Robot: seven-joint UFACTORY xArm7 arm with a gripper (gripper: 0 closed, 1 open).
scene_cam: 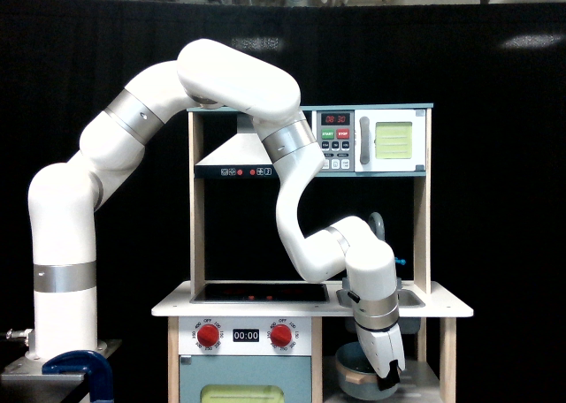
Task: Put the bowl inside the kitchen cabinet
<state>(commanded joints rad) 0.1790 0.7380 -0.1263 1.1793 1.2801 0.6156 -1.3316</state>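
Here the gripper is hanging low in front of the open compartment under the counter, at the exterior view's lower right, with its tip at the right-hand rim of the bowl. Whether its jaws are parted or clamped on that rim I cannot tell; the dark tip is overlapping the bowl's edge and the picture's lower border is cutting off what lies below.

The bowl is showing inside the kitchen cabinet, the doorless bay to the right of the blue oven door, below the counter and left of the wooden side post. Its tan band and grey-blue wall are visible just left of the wrist. Whether it is resting on the shelf board or hanging slightly above it, the frame is not showing.

By my reading the step in hand is the setting-down and letting-go. Doing it well is calling for the bowl to be lowered level until the board is carrying its weight, far enough back that it is not perching on the front lip. The jaws should then part fully before any lift, and the arm should be backing out along the line it is lying on, clear of the counter's underside and the post, so the rim is not being dragged or tipped.
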